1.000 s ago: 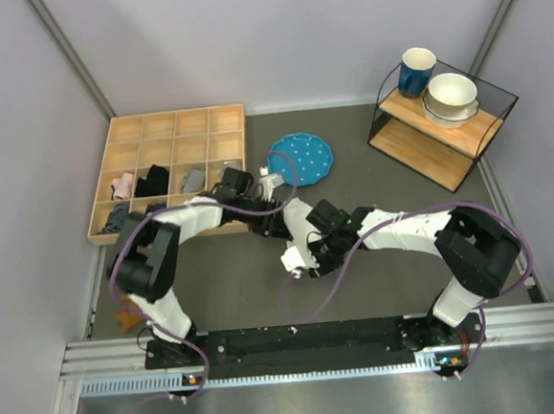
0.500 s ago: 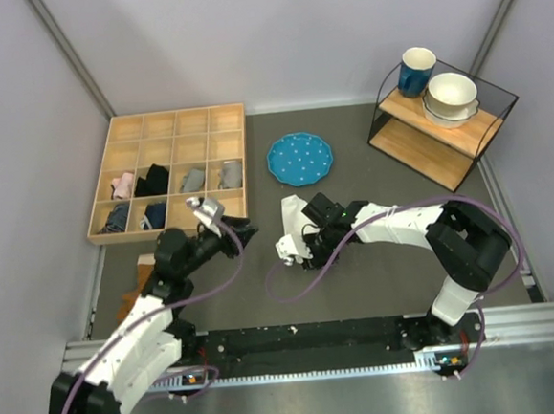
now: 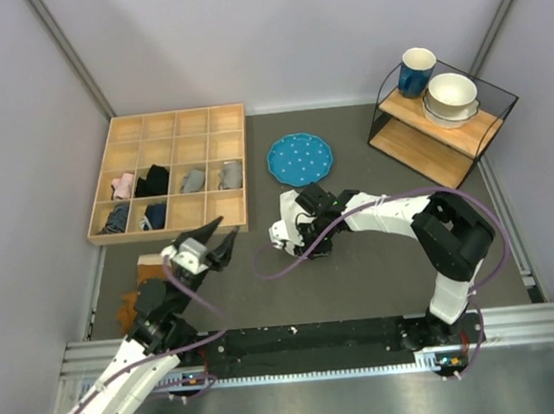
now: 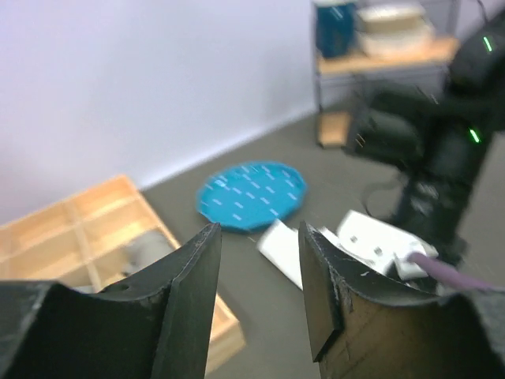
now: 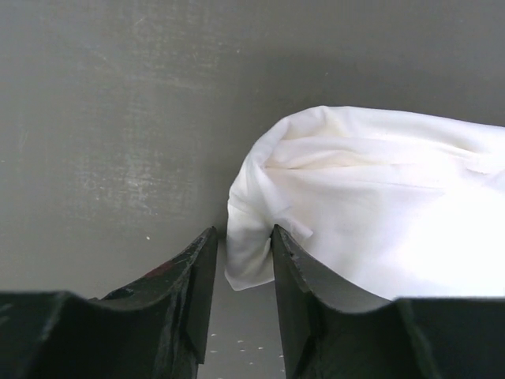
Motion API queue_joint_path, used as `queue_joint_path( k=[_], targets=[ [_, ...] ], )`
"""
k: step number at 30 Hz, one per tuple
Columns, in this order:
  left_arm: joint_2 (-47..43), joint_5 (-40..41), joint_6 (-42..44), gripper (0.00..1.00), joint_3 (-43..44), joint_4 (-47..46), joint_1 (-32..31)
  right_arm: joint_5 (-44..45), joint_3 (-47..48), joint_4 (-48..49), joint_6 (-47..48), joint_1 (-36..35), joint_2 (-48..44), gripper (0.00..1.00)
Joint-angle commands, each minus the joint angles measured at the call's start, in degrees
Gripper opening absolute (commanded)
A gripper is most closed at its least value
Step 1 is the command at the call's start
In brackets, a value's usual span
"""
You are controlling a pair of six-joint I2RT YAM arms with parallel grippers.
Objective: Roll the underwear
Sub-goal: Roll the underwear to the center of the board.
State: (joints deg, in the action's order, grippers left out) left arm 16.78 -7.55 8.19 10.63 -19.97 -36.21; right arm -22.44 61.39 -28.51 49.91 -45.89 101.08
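The underwear is a bunched white cloth lying mid-table, just near of the blue plate. My right gripper is down at its near edge. In the right wrist view the underwear fills the right half, and one drooping corner hangs between the fingers of the right gripper. That gripper is open, with a gap left of the cloth. My left gripper is open and empty, drawn back to the near left. In the left wrist view the left gripper frames the underwear from a distance.
A wooden compartment tray with small cloth bundles stands at the far left. The blue plate lies beyond the cloth. A wire shelf with a mug and bowls is at the far right. A brown block lies by the left arm.
My left arm has pulled away from the underwear and back toward the near left. The right gripper has shifted slightly farther and to the left, staying with the cloth.
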Motion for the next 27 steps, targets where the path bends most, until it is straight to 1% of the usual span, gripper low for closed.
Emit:
queue_joint_path(
  k=[1, 2, 4, 5, 7, 8, 9, 11, 12, 13, 14, 15, 16, 19, 20, 24, 27],
  targets=[
    [-11.22, 18.27, 0.25, 0.5, 0.61, 3.35, 0.0, 2.75, 2.07, -1.54, -1.39, 0.98, 3.07, 0.32],
    [-14.2, 17.84, 0.6, 0.5, 1.49, 3.96, 0.0, 2.92, 2.77, -1.81, -1.48, 0.8, 3.42, 0.25],
    [-15.89, 14.16, 3.23, 0.49, 2.37, 6.34, 0.0, 3.19, 4.08, -2.94, -2.18, 0.89, 4.73, 0.19],
    [-15.81, 12.06, 4.55, 0.49, 3.07, 6.95, -0.09, 3.28, 4.62, -3.39, -2.53, 0.89, 5.18, 0.13],
    [-15.9, 4.86, 6.66, 0.48, 3.6, 6.08, -0.09, 2.4, 6.02, -5.75, -2.8, 0.98, 6.14, 0.08],
    [-14.59, -1.7, 9.1, 0.47, 4.74, 7.12, -0.09, -0.04, 6.81, -7.59, -2.89, 1.41, 6.41, 0.06],
    [-13.01, -8.03, 9.56, 0.47, 6.4, 7.66, -0.09, -1.19, 7.69, -8.65, -2.8, 1.76, 6.76, 0.04],
    [-11.16, -14.48, 10.97, 0.45, 8.25, 8.97, -0.18, -5.4, 8.83, -12.96, -2.36, 3.08, 7.29, 0.02],
    [-9.15, -19.56, 11.5, 0.45, 10.18, 10.81, -0.18, -6.82, 10.32, -14.54, -2.27, 3.52, 7.73, 0.01],
    [-7.91, -21.43, 12.02, 0.45, 11.33, 12.04, -0.18, -8.22, 11.2, -18.56, -1.75, 4.05, 8.95, 0.01],
    [-6.85, -23.02, 12.2, 0.44, 12.38, 13.27, -0.18, -10.85, 12.08, -20.51, -1.4, 4.92, 9.66, 0.01],
    [-4.15, -26.34, 12.64, 0.44, 14.48, 15.98, -0.27, -11.92, 13.83, -22.88, -0.87, 5.19, 10.45, 0.01],
    [-2.64, -27.16, 12.91, 0.43, 15.37, 17.06, -0.36, -14.02, 14.81, -26.82, -0.17, 5.63, 12.02, 0.01],
    [2.46, -29.79, 13.87, 0.42, 17.93, 19.52, -1.93, -18.41, 18.06, -33.43, 2.37, 6.69, 15.71, 0.02],
    [3.52, -29.63, 14.48, 0.42, 18.19, 19.7, -2.63, -19.65, 19.29, -37.54, 3.34, 7.3, 16.51, 0.02],
    [6.24, -26.73, 17.47, 0.44, 20.21, 21.81, -7.72, -23.18, 20.62, -43.29, 5.37, 8.62, 19.07, 0.03],
    [7.74, -24.27, 19.84, 0.45, 22.67, 24.7, -9.58, -23.97, 20.97, -46.19, 6.34, 8.89, 21.09, 0.04]
  ],
)
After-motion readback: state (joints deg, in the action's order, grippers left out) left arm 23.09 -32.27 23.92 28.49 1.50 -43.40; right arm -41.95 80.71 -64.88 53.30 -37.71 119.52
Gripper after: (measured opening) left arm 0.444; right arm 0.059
